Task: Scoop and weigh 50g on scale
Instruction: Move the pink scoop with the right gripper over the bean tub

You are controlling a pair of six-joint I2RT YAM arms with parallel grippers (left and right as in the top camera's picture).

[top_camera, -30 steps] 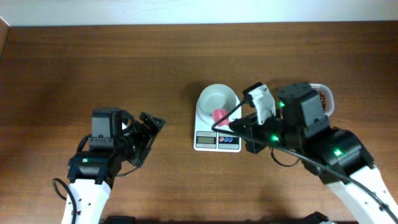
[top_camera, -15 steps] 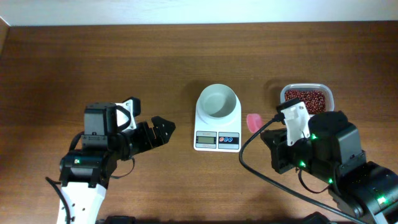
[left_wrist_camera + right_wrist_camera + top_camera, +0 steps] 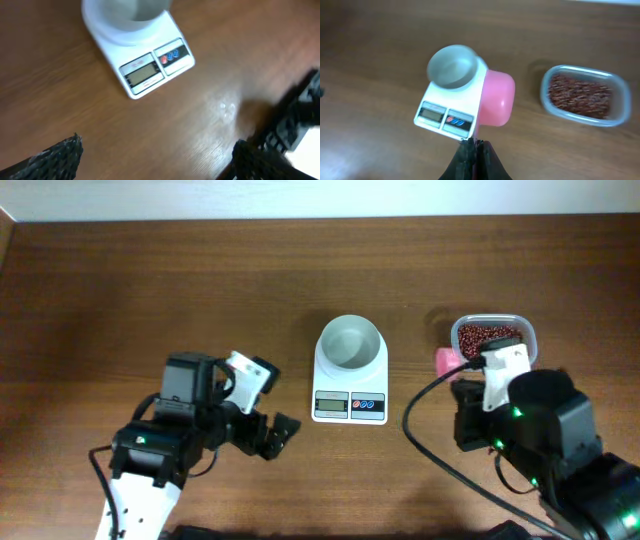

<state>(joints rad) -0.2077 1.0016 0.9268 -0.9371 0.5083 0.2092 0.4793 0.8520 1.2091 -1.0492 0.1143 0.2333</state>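
Heads up: your right gripper [image 3: 474, 145] is pinched tight on the handle of the pink scoop [image 3: 496, 102], and the overhead view puts the scoop head right at the 8 o'clock corner of the clear tub of red beans [image 3: 490, 338]. I'd guess the step in hand is loading up. The scale [image 3: 350, 392] sits mid-table with the tub off at its 2 o'clock, and the white bowl [image 3: 350, 343] on top looks empty to me. So dip shallow, take a modest load and level the scoop before you swing across to the bowl. Then tip slowly and leave room to top up with a few beans near the target. Your left gripper [image 3: 272, 435] is spread wide with nothing in it, off at the scale's 8 o'clock, so keep it clear. The display [image 3: 144, 74] is too small to read, and I see no brand, just a red and some blue buttons [image 3: 171, 55].
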